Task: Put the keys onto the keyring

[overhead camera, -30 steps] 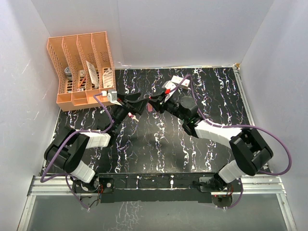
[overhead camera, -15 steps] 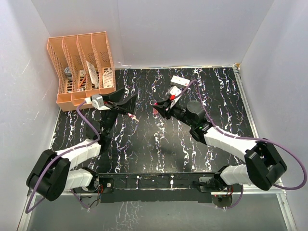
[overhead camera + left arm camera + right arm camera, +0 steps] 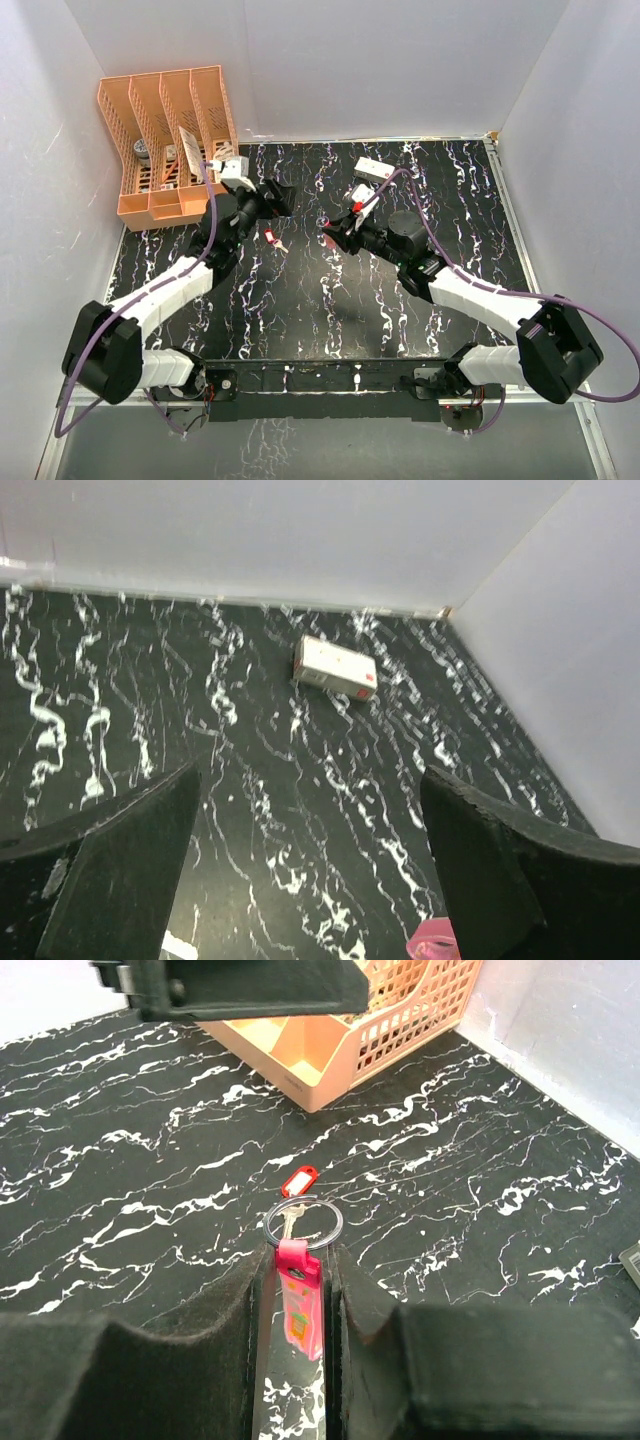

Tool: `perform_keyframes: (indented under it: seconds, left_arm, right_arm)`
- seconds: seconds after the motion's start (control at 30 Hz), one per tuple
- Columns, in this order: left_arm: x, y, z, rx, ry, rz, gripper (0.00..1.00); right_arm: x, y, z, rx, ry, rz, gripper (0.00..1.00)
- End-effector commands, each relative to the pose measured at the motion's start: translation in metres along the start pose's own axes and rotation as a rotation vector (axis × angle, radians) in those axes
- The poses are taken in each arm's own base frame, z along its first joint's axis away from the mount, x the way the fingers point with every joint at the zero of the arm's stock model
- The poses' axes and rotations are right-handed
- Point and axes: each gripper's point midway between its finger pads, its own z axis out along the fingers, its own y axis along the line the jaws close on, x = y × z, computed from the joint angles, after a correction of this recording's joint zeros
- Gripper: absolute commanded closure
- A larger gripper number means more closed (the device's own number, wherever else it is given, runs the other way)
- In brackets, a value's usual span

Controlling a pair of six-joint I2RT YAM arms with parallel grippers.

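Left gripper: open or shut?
Open. In the left wrist view the left gripper has its black fingers wide apart, nothing gripped between them.

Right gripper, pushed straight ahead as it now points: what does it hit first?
Probably the left gripper, just beyond the keyring that the right gripper holds by its tag. Depth is unclear; if it clears that, the orange organizer comes next.

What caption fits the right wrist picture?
The right jaws pinch the keyring by its pink tag, with the red key lying beyond.

peach file rack (image 3: 150, 207) far-left corner (papers inside) | white box (image 3: 371, 168) flat on marbled table (image 3: 300, 300)
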Motion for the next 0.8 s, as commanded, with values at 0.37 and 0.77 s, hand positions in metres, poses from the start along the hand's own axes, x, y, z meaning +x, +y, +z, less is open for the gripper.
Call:
perform_keyframes:
  seconds: [0.37,0.77]
  left_arm:
    - [0.113,0.081,0.004,-0.253,0.483,-0.235,0.39]
    - [0.161,0.089,-0.002,-0.280,0.688,-0.376,0.48]
  right_arm:
    - [0.005,0.007,-0.015,-0.006,0.013,0.044,0.89]
    - [0.006,0.005,-0.017,0.010,0.015,0.049,0.89]
